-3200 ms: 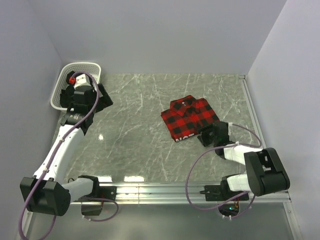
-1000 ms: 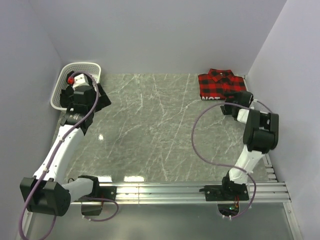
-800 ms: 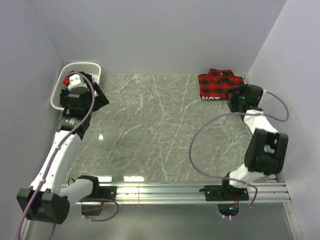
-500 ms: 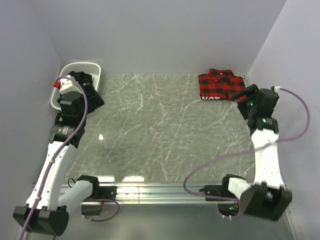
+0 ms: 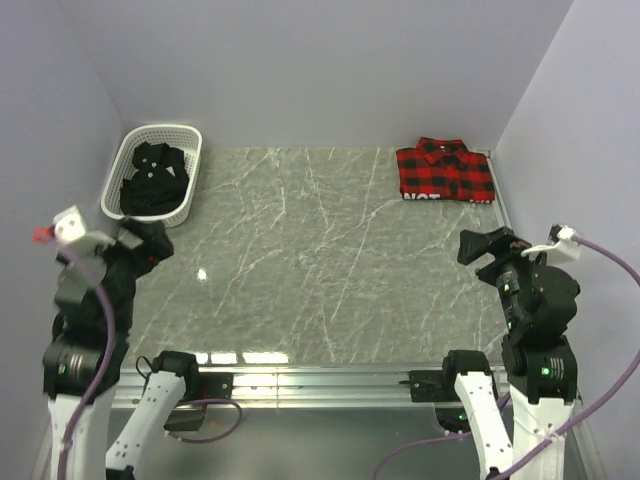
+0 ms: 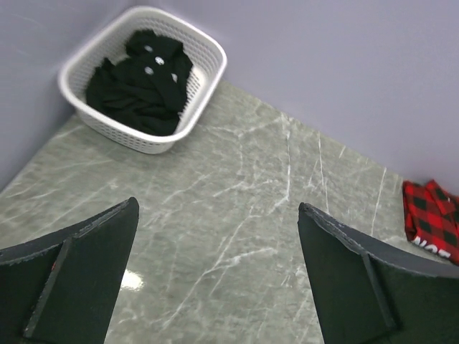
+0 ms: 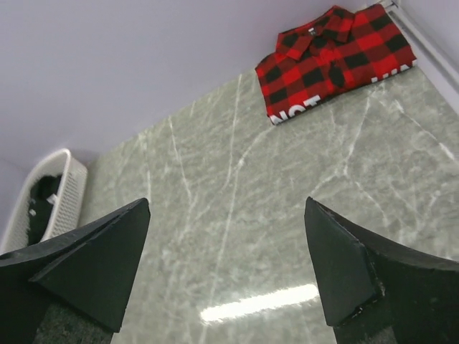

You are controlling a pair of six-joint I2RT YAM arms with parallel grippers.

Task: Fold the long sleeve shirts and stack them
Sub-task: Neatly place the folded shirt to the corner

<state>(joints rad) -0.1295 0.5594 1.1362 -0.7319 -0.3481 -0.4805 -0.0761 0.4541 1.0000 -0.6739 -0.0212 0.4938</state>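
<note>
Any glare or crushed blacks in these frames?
Top external: small glare spot on the grey marble tabletop. Right wrist: bright reflected streak low in frame. Left wrist: black shirt in the white lattice basket shows little fold detail.

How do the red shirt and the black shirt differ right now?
The red shirt is checked and folded flat; the black shirt is plain and crumpled. The red shirt lies on the table in the far right corner; the black shirt sits in the basket, far left. Neither is held.

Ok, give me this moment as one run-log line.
red-check flannel shirt folded, far right corner | black shirt in white basket | left gripper open, empty | right gripper open, empty
</note>
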